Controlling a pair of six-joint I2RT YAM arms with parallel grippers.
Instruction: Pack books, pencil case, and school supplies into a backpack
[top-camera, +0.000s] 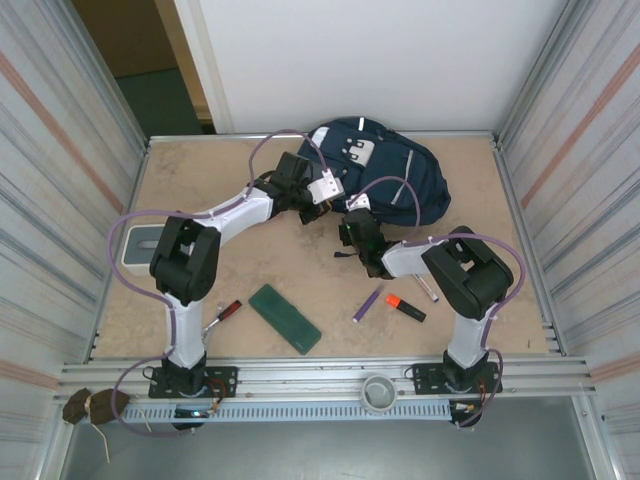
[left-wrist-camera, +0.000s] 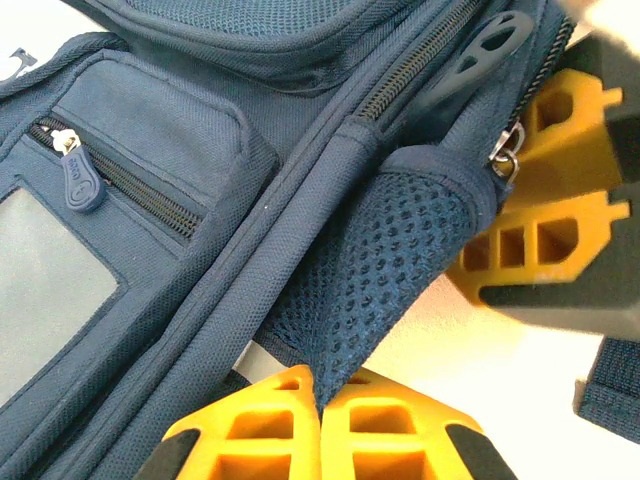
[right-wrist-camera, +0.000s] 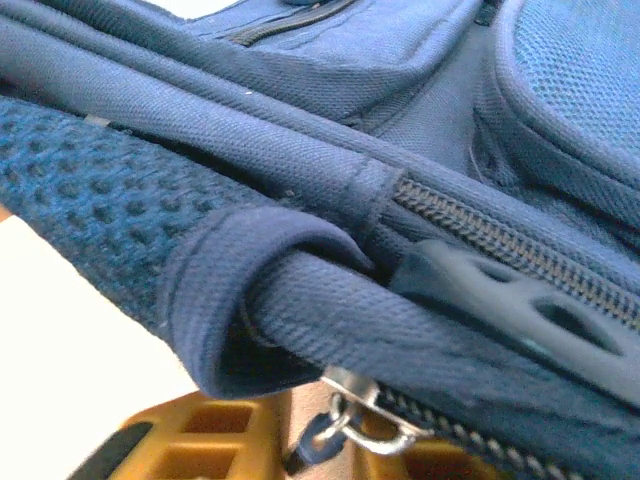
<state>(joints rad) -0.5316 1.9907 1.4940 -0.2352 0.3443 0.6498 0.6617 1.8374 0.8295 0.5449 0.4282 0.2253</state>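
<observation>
Left gripper (left-wrist-camera: 320, 432), arm stretched forward, pinches the mesh pocket (left-wrist-camera: 390, 260) of the backpack (left-wrist-camera: 200, 150); right gripper (right-wrist-camera: 310, 445), elbow folded, nips its zipper pull (right-wrist-camera: 372, 425).

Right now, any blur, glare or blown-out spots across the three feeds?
Top external: even light, sharp, soft shadows on the table. Left wrist: backpack weave crisp, bare table blown out lower right, top-right corner blurred. Right wrist: near fabric fold sharp, dark zipper pull and the fabric behind it soft.

Tan tabletop (top-camera: 200, 180) between ribbed metal side walls (top-camera: 60, 150), white panel (top-camera: 380, 60) behind, dim doorway (top-camera: 150, 70) upper left.
</observation>
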